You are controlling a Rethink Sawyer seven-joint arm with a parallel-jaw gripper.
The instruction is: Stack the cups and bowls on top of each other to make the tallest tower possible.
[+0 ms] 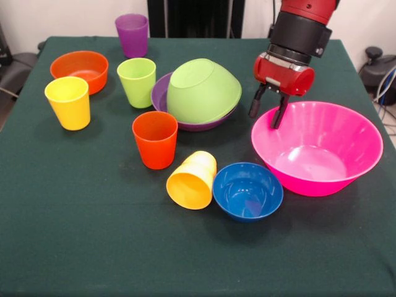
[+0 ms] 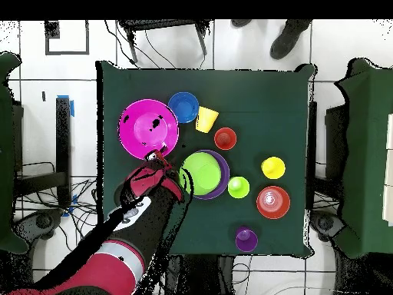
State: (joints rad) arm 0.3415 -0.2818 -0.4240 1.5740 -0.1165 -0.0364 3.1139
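The gripper [image 1: 266, 114] hangs spread over the far rim of the big pink bowl [image 1: 322, 167], holding nothing; it seems about to pinch that shiny rim; next it must drop and squeeze; the green bowl [image 1: 204, 90] lies tipped in the purple bowl [image 1: 162, 93]; smooth cups [image 1: 154, 139] stand nearby.

Green bowl [image 1: 203, 90] hides most of the purple bowl [image 1: 162, 93]; arm [image 1: 303, 25] cut off at top.
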